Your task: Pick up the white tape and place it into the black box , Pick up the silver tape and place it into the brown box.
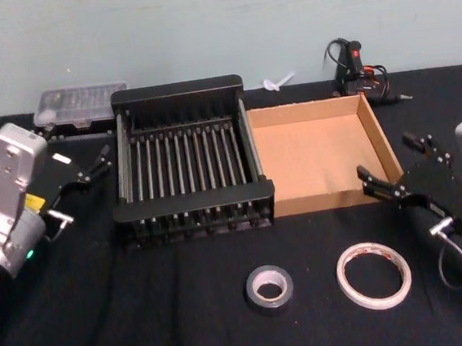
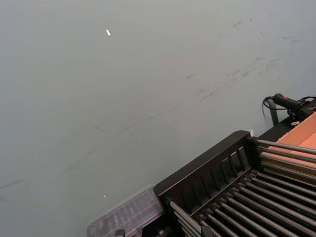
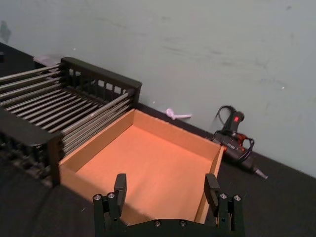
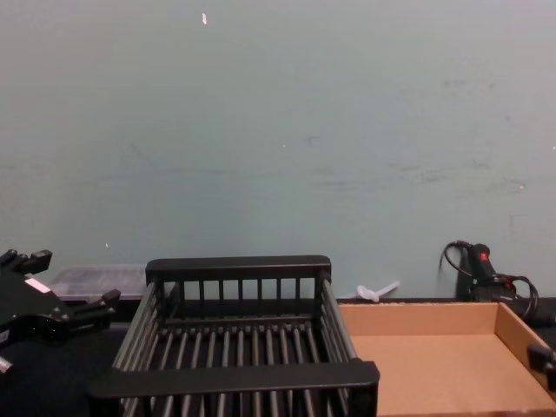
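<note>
Silver tape: the silver tape (image 1: pixel 269 288) lies flat on the black table (image 1: pixel 146 312), at the near edge, in front of the black box and well apart from both grippers.
White tape: the white tape (image 1: pixel 373 274) lies flat just beside the silver roll, not touching it. It is near the right gripper, a little in front of it and toward the left arm's side.
Right gripper: the right gripper (image 1: pixel 398 167) hangs at the near right corner of the brown box, fingers spread wide, with nothing between them. In the right wrist view its two fingers (image 3: pixel 120 186) stand apart over the near wall of the tray.
Left gripper: the left gripper (image 1: pixel 91 167) is beside the left wall of the black box, open too and holding nothing.
Black box: the black box (image 1: pixel 193 203) stands between the two grippers, just to the right of the left one; nothing lies on its bars.
Brown box: the brown box (image 1: pixel 324 200) touches the right side of the black box, directly ahead of the right gripper; its floor is bare.
Clear case: a clear plastic case (image 1: pixel 80 106) lies beyond the left gripper, by the wall.
Glue gun: a black glue gun (image 1: pixel 358 69) lies beyond the brown box, far from the right gripper.
</note>
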{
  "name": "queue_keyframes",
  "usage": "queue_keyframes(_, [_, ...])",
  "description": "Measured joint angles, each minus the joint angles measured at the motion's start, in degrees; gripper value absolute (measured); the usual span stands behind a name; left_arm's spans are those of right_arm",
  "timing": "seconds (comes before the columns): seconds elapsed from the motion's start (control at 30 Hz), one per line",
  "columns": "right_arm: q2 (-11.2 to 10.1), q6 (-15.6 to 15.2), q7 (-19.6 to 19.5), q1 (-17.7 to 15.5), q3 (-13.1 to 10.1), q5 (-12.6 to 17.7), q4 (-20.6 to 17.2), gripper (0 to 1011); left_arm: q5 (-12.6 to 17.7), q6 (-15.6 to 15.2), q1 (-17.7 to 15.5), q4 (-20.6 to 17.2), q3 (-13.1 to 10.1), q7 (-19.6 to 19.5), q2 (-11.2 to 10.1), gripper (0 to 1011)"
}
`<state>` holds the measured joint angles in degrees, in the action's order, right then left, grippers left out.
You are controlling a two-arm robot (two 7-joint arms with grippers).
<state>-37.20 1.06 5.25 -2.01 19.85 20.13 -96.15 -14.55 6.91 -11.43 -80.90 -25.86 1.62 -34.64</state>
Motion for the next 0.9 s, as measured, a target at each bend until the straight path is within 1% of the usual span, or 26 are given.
queue_keyframes(0.1, [-0.5,-1.3,0.3,-2.4,-0.8,0.5,-2.2,1000,0.0,0.0,0.0,0.0,0.0,0.0,0.0,1001])
queue_keyframes(0.13, [-0.5,-1.3,0.3,-2.4,-0.8,0.5,-2.2,1000,0.0,0.0,0.0,0.0,0.0,0.0,0.0,1001])
queue_keyframes(0.27, [-1.3,-2.4,0.9,-5.4,-1.9,1.3,-4.7,1000,0.0,0.0,0.0,0.0,0.0,0.0,0.0,1001])
queue_keyframes(0.37, [-1.8,-3.2,1.1,-6.9,-2.4,1.5,-6.0,1000,0.0,0.0,0.0,0.0,0.0,0.0,0.0,1001])
queue_keyframes(0.47, [-2.7,-4.6,1.5,-9.6,-3.2,1.8,-7.9,1000,0.0,0.0,0.0,0.0,0.0,0.0,0.0,1001])
queue_keyframes(0.7, [-3.5,-6.3,2.1,-13.6,-5.0,2.5,-10.3,1000,0.0,0.0,0.0,0.0,0.0,0.0,0.0,1001])
queue_keyframes(0.77, [-3.6,-6.8,2.3,-14.2,-5.3,2.6,-10.5,1000,0.0,0.0,0.0,0.0,0.0,0.0,0.0,1001])
queue_keyframes(0.87, [-3.7,-8.3,2.7,-15.1,-5.8,2.8,-10.8,1000,0.0,0.0,0.0,0.0,0.0,0.0,0.0,1001])
queue_keyframes(0.9, [-3.7,-8.3,2.7,-15.1,-5.8,2.8,-10.8,1000,0.0,0.0,0.0,0.0,0.0,0.0,0.0,1001])
